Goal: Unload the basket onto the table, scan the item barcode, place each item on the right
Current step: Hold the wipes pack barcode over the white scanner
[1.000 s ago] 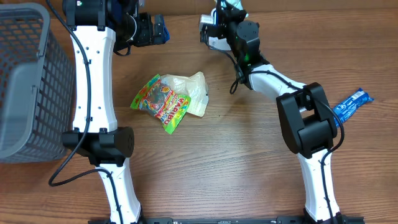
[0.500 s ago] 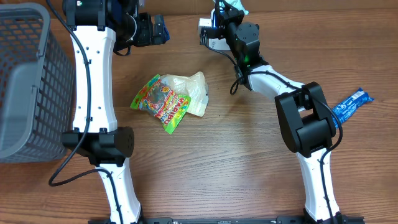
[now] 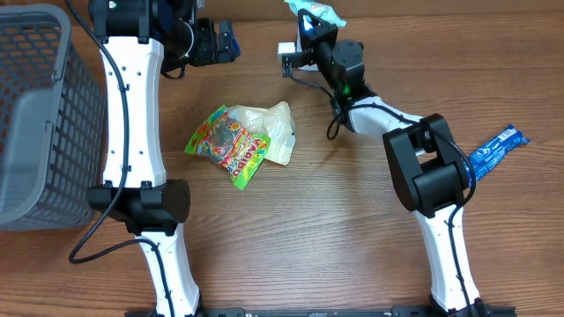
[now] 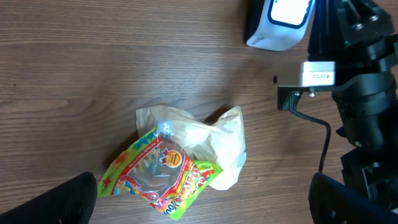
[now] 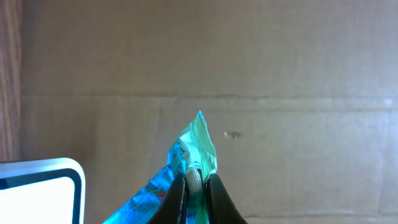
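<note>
My right gripper (image 5: 196, 178) is shut on the end of a teal and blue snack packet (image 5: 198, 138), which sticks up from between the jaws. In the overhead view that packet (image 3: 319, 11) shows at the top edge, above the right gripper (image 3: 308, 24). A white barcode scanner (image 4: 279, 22) with a lit screen lies at the far side of the table; its corner (image 5: 41, 190) shows low on the left of the right wrist view. My left gripper (image 4: 202, 194) hangs open above a colourful candy bag (image 4: 160, 172), well apart from it.
A crumpled whitish plastic bag (image 3: 270, 128) lies under the candy bag (image 3: 229, 146). A blue wrapped snack (image 3: 495, 147) lies at the right edge. A grey mesh basket (image 3: 35, 114) stands at the left. A cardboard wall (image 5: 249, 62) backs the table.
The right gripper has moved down a little and slightly left, bringing the teal packet into the overhead view. The left arm has not moved.
</note>
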Robot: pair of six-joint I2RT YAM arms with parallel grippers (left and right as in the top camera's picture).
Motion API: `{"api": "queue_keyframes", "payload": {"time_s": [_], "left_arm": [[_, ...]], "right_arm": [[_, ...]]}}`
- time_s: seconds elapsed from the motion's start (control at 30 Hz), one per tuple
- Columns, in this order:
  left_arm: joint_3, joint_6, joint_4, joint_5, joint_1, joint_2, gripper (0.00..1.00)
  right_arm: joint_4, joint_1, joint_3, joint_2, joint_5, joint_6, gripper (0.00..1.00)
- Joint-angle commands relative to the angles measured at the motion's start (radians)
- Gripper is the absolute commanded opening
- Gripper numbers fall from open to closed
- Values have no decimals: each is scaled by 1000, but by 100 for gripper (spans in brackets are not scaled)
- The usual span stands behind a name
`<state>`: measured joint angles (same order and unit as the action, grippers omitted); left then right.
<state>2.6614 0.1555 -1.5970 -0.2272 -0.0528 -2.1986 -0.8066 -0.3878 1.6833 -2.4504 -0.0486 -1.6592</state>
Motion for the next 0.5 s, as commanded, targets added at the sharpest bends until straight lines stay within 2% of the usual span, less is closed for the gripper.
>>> {"api": "queue_keyframes", "payload": {"time_s": [0.0,0.23,0.4,0.47], "left_arm": [[-2,6,1,2,-13,28,100],[-2,6,1,2,-13,28,100],[-2,6,1,2,-13,28,100],[-2,6,1,2,-13,28,100]], "right_arm": [[-85,-8,26,2,-24,-22,4],[-118,-8,26,2,-25,-16,4],[23,-12,25,0,-24,-13,4],[27,-12,25,-3,-24,-14,4]]}}
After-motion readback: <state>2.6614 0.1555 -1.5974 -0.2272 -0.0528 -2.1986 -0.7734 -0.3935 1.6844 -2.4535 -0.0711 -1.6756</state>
